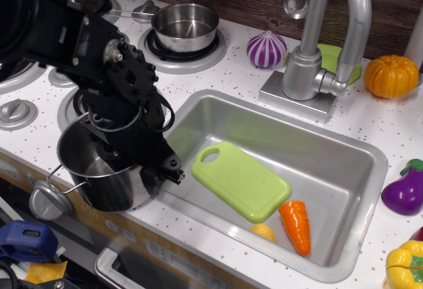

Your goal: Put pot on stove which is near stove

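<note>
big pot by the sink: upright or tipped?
Upright. The pot stands on the counter edge with its open mouth facing up, wire handle sticking out left. The tool straddles its right rim; grip state unclear.

1. The pot (106,180) is a big, deep, shiny steel one with straight sides. It sits upright at the front edge of the table, just left of the sink, and a thin wire loop handle sticks out on its left.
2. The stove (68,109) is a grey burner ring right behind the pot, and only a sliver of it shows.
</note>
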Action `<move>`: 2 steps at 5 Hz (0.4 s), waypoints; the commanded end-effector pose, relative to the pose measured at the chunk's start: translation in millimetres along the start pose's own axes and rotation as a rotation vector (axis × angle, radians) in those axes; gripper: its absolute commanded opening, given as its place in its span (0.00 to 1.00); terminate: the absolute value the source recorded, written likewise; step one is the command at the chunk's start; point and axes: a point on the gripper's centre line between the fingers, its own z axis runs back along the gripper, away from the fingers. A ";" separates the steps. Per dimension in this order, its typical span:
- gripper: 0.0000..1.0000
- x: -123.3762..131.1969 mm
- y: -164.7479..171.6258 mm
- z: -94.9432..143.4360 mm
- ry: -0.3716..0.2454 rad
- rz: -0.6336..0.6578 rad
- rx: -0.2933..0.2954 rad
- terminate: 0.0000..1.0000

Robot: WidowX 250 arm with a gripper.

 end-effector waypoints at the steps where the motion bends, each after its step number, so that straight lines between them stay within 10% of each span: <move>1: 0.00 5.1 4.8 2.3 -0.022 -0.001 0.014 0.00; 2: 0.00 13.0 12.7 17.7 -0.017 -0.052 0.074 0.00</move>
